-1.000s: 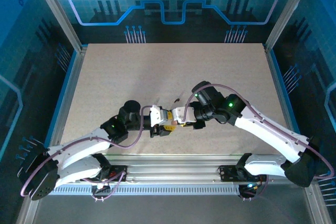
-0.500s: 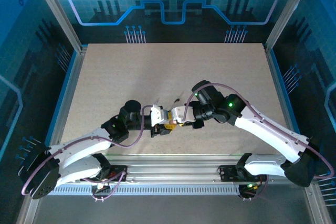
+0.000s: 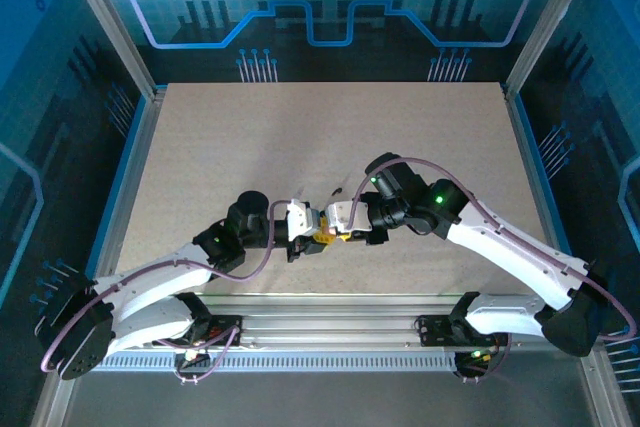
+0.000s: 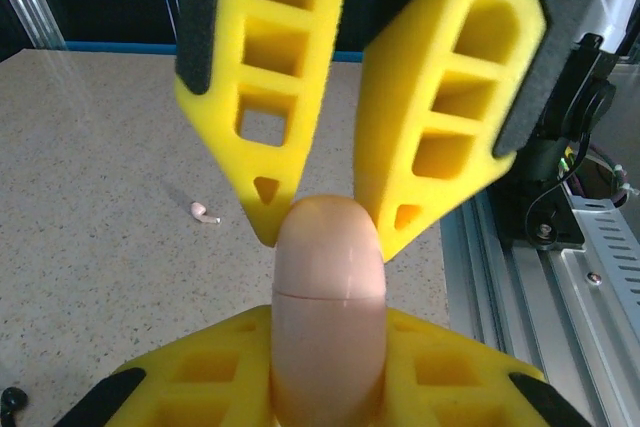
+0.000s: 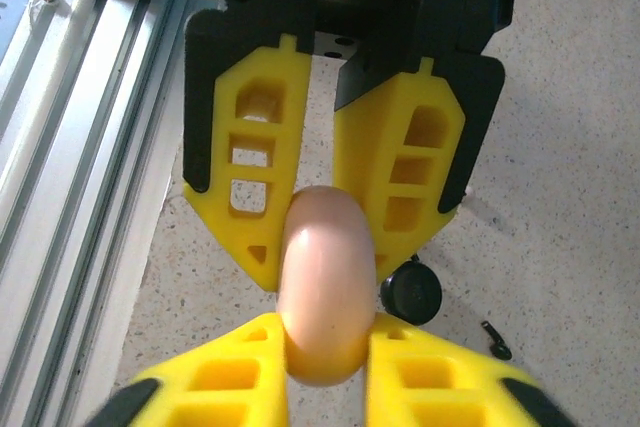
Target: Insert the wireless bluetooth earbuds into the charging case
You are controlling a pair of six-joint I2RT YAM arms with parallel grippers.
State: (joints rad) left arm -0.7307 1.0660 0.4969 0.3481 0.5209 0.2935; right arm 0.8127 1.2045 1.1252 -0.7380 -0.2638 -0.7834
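The charging case is a smooth pale-pink puck, lid shut, held on edge above the table between both grippers. My left gripper is shut on its lower half. My right gripper comes from the opposite side, and its yellow fingers press against the case's other end. In the top view the two grippers meet tip to tip near the table's front edge. One whitish stemmed earbud lies loose on the table behind the case.
A round black object and a small black piece lie on the speckled table close under the grippers. The aluminium rail runs along the near table edge. Open tabletop stretches behind the arms.
My left gripper's fingers have closed onto the case that the right gripper was holding. Both arms have barely shifted.
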